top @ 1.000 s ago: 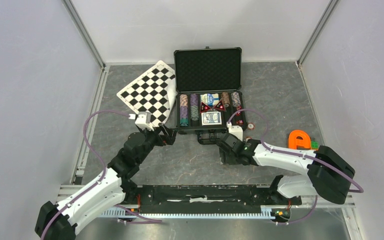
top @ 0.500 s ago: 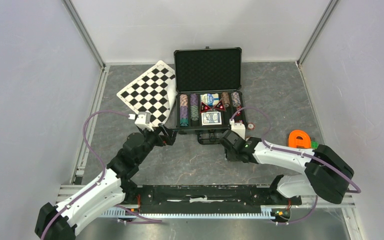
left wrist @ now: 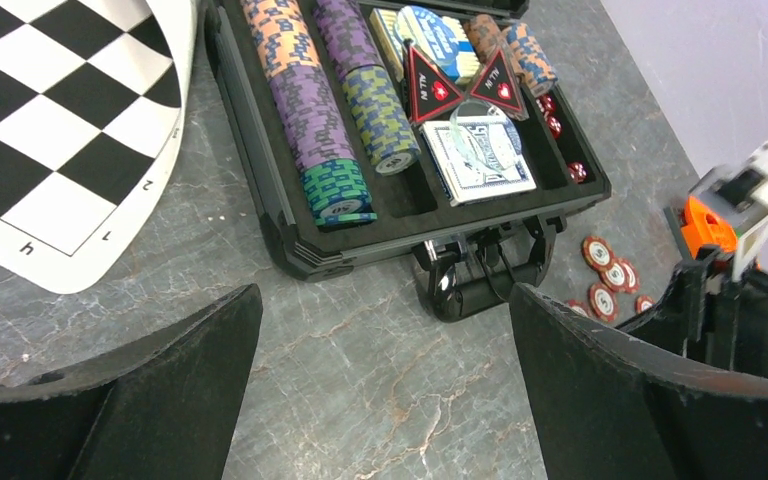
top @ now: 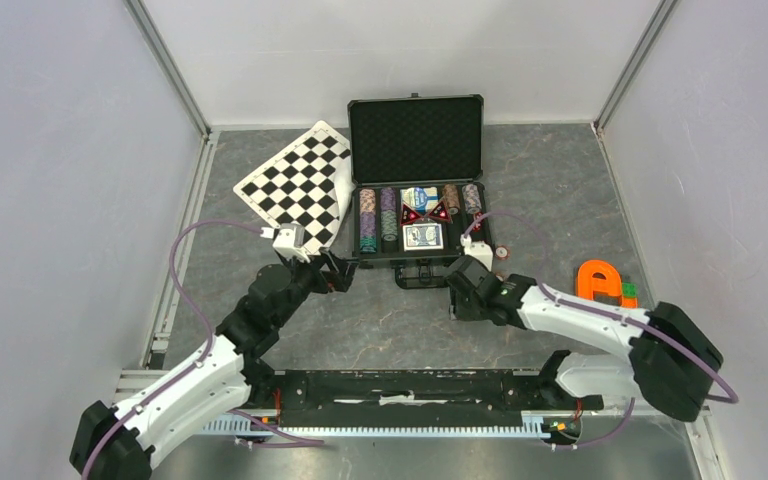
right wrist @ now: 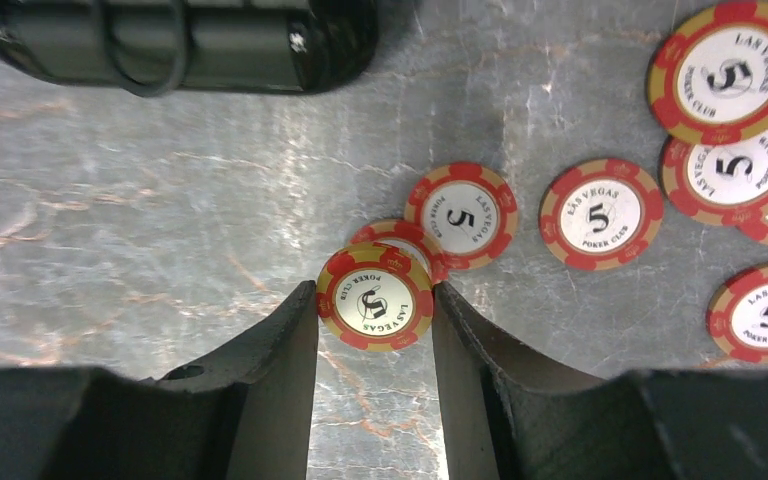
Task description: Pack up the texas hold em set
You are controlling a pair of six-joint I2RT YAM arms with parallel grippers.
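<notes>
The black case (top: 415, 140) lies open at the back, its tray holding rows of poker chips (left wrist: 305, 100), a card deck (left wrist: 480, 160) and red dice (left wrist: 578, 172). Its handle (right wrist: 200, 50) faces the arms. Several red poker chips (right wrist: 600, 213) lie loose on the table right of the handle. My right gripper (right wrist: 374, 295) points down there, its fingertips shut on the edges of one red chip (right wrist: 375, 305) that overlaps another beneath it. In the top view it (top: 460, 298) sits just before the case's front right corner. My left gripper (left wrist: 382, 300) hovers open before the case's front left, holding nothing.
A black-and-white checkered board (top: 300, 185) lies left of the case, its edge against the case's side. An orange object (top: 600, 282) with a green piece sits at the right. Grey walls enclose the marble table on three sides.
The right gripper's fingers have closed in around the red chip, and the right arm has shifted slightly forward. The left arm has not moved.
</notes>
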